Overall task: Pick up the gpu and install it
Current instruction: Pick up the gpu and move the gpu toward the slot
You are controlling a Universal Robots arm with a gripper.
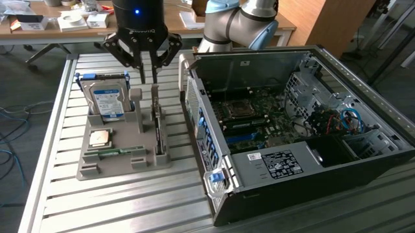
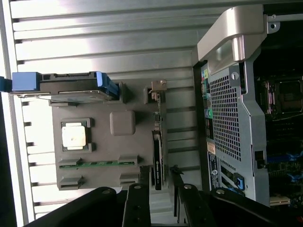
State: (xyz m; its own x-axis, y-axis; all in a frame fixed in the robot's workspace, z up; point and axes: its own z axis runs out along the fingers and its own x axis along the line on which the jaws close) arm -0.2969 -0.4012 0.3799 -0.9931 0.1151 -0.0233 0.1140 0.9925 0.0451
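The gpu (image 1: 157, 119) is a thin dark card standing on edge in a slot of the grey holder tray (image 1: 123, 167), its pale metal bracket at the far end. In the wrist view the gpu (image 2: 157, 146) runs along the holder's edge nearest the computer case. My gripper (image 1: 149, 77) hangs above the card's body, open, with one finger on each side of the card's line. The gripper (image 2: 160, 182) shows as dark fingers (image 2: 137, 203) straddling the card without touching it.
The holder also carries a silver hard drive with a blue label (image 1: 107, 99), a CPU (image 1: 99, 138) and a green RAM stick (image 1: 113, 151). The open computer case (image 1: 292, 126) lies at the exterior view's right, motherboard exposed. A desk with boxes stands behind.
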